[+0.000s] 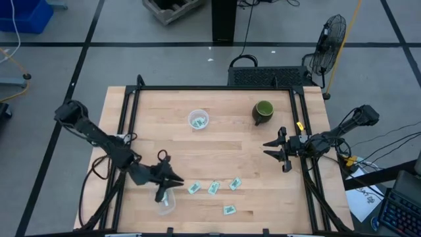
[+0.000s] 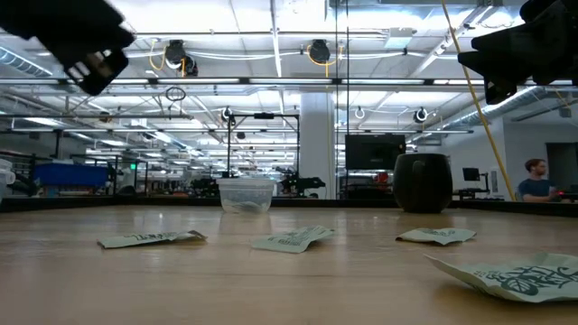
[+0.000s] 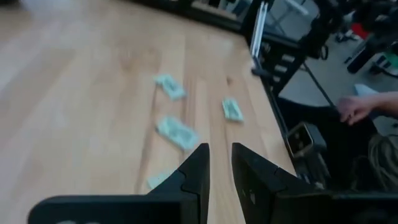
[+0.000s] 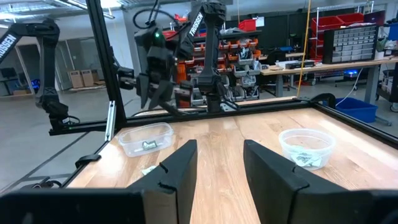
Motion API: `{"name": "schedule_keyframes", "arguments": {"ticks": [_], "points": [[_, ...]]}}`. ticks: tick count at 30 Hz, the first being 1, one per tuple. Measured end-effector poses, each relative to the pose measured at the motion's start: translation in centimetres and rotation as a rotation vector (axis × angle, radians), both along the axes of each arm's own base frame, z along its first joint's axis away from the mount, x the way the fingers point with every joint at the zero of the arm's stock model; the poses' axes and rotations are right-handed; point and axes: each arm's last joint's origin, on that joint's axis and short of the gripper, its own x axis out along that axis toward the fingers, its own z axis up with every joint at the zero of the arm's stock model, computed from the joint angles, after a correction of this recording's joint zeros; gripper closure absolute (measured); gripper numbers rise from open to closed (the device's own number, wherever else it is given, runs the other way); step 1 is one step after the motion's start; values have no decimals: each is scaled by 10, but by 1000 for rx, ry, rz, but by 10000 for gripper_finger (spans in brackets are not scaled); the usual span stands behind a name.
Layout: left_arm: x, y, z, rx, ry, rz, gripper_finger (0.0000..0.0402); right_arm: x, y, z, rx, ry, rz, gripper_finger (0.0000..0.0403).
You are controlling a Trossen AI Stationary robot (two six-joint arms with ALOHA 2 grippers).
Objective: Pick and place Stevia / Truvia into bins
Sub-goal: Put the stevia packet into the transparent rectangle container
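Several green-and-white Stevia sachets (image 1: 214, 187) lie flat on the wooden table near its near edge; they also show in the low view (image 2: 291, 239) and the left wrist view (image 3: 177, 132). The round clear cup (image 1: 198, 119) holds some sachets. The oval clear tub (image 1: 166, 202) sits by the near edge with a sachet inside (image 4: 148, 145). My left gripper (image 1: 172, 184) moves part open well above the table, its fingertips past the tub toward the sachets, with nothing between its fingers (image 3: 221, 171). My right gripper (image 1: 266, 149) waits open and empty at the table's right side, raised (image 4: 221, 165).
A dark green mug (image 1: 263, 112) stands toward the far right of the table. A black frame rail (image 1: 210, 87) runs round the tabletop. A person's hand (image 3: 357, 109) shows beyond the table's edge. Bare wood lies between the cup and the sachets.
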Motion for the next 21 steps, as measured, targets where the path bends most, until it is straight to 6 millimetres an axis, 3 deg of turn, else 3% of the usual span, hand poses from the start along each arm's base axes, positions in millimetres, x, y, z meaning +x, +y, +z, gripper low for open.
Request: {"name": "schedule_keyframes", "arguments": {"ticks": [5, 10, 21], "points": [[22, 9, -7, 50, -61, -34, 329, 0, 0, 0, 0, 0, 0, 280], [41, 9, -29, 96, -76, -101, 315, 0, 0, 0, 1, -1, 0, 280], [66, -1, -60, 104, 52, -86, 173, 0, 0, 0, 0, 0, 0, 280]]}}
